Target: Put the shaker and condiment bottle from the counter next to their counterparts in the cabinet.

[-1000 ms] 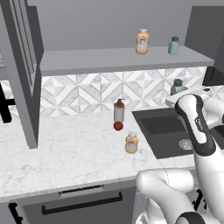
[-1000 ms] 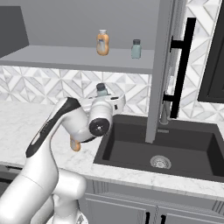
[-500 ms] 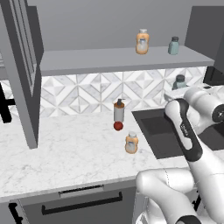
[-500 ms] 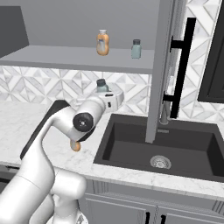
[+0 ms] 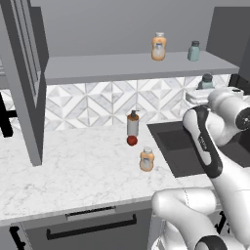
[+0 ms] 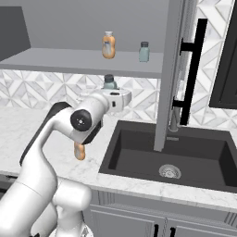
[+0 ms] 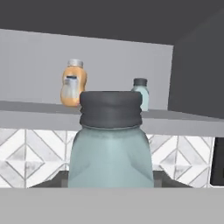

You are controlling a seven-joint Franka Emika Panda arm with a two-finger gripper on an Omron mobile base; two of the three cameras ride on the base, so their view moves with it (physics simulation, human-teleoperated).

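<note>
The shaker (image 7: 110, 148), a teal-grey jar with a dark cap, stands upright in my gripper (image 6: 111, 91), which is shut on its lower body. I hold it in the air over the sink's left end, below the cabinet shelf (image 5: 122, 66); it also shows as shaker (image 5: 207, 80) and shaker (image 6: 109, 82). On the shelf stand the counterparts: an orange bottle (image 5: 158, 47) and a teal jar (image 5: 194, 51), apart from each other. The condiment bottle (image 5: 146, 159) stands on the counter (image 5: 73, 166), left of the sink and partly behind my arm in the right base view.
A tall grey pump dispenser (image 5: 132, 124) with a small red thing (image 5: 132, 141) at its foot stands by the backsplash. The dark sink (image 6: 171, 152) lies to the right. Open cabinet doors hang at the left (image 5: 24, 73) and at the right (image 6: 173, 69), the latter with a black handle.
My gripper has risen with the shaker, bringing it closer to the shelf's underside. The condiment bottle and the things on the shelf have stayed put.
</note>
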